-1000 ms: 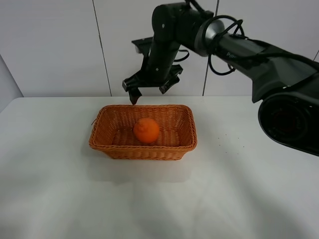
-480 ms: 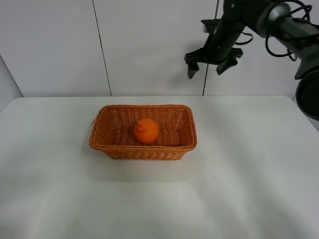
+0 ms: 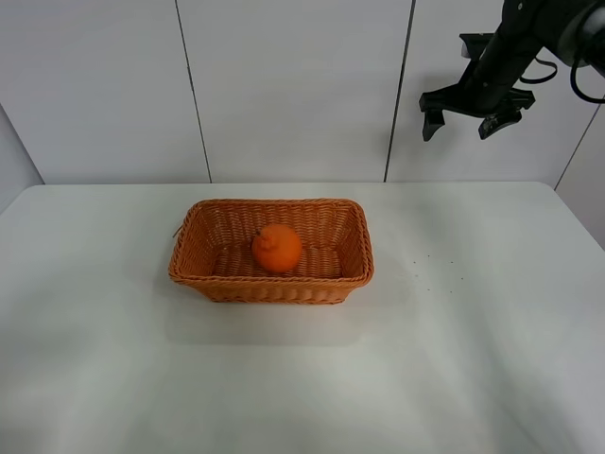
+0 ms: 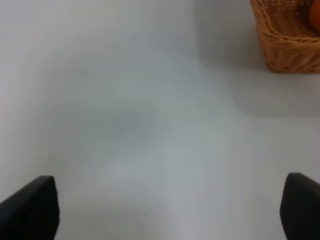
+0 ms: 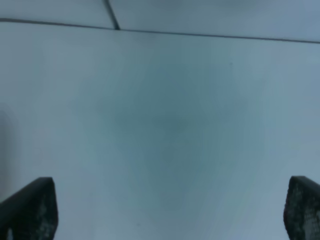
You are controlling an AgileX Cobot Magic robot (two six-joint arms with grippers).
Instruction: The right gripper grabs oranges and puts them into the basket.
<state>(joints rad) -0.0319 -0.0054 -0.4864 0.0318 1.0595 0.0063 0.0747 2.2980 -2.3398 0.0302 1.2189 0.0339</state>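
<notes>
Jaws spread wide and gripping nothing, the right gripper (image 3: 458,129) hangs high against the wall panels (image 3: 284,85), well apart from the wicker basket (image 3: 269,288). The orange (image 3: 277,248) rests inside it, below the gripper and leftward in the high view. The placing appears done.

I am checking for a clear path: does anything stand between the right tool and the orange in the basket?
Nothing visible does. The right tool hangs open, high and to the right of the basket; the orange lies in it, uncovered.
</notes>
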